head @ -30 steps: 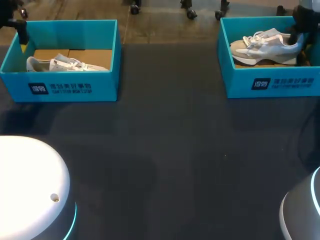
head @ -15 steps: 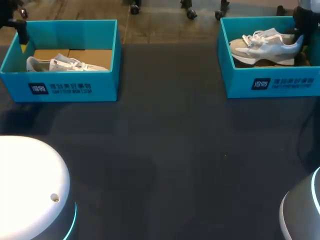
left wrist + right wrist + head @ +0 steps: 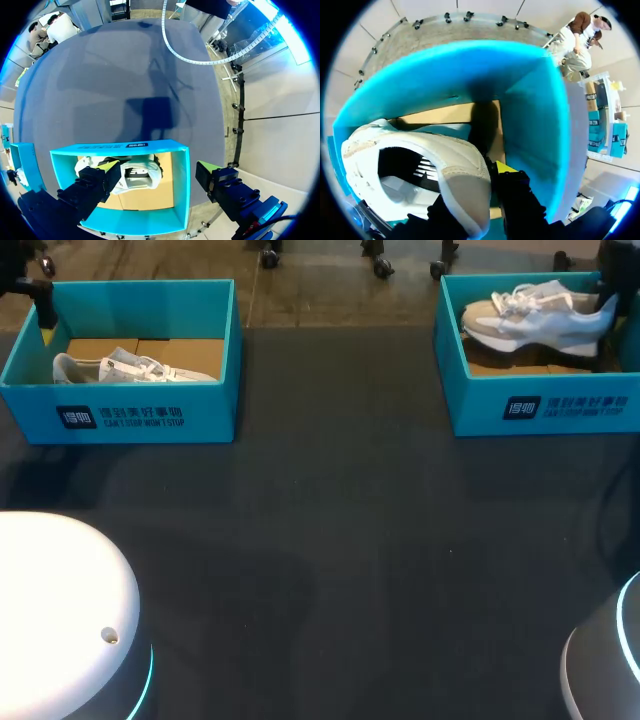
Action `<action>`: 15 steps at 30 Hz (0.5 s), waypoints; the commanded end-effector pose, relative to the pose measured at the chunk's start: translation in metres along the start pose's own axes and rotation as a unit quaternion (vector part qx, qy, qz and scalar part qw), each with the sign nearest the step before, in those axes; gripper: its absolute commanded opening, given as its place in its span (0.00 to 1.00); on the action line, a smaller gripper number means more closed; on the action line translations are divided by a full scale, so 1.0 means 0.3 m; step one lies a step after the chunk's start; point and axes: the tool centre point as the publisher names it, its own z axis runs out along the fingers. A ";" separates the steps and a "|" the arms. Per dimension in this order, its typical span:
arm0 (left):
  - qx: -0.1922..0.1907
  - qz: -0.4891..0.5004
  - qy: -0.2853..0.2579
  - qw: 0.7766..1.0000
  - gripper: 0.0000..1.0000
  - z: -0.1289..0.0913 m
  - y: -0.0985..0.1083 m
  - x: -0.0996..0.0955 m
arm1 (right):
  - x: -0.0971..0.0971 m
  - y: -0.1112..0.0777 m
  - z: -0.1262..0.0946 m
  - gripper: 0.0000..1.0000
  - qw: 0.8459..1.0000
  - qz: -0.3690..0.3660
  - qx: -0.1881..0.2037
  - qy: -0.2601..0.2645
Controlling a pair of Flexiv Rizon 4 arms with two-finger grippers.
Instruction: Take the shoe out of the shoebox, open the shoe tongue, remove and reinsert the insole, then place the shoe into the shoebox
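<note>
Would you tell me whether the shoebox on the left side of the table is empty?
No, a pale shoe lies inside the left shoebox, along its near wall.

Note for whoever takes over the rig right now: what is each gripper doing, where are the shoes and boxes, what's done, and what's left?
Left gripper: open, holding nothing, above the left shoebox. One finger is over the left shoe lying inside, the other is beyond the box wall.
Right gripper: shut on the heel of the right shoe, which is raised off the cardboard floor of the right shoebox but not yet out of the box.
Done: right shoe gripped and raised.
Left: set it on the table, open the tongue, remove and reinsert the insole, return it to the box.
</note>
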 end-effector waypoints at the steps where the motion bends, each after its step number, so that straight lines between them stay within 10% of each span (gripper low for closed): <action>1: 0.000 0.000 0.001 1.000 1.00 0.000 0.000 0.000 | -0.022 -0.012 -0.130 0.00 1.000 0.004 0.023 -0.002; 15: 0.000 0.000 0.001 1.000 1.00 0.000 0.000 0.000 | 0.028 -0.129 -0.462 0.00 1.000 0.011 0.000 -0.030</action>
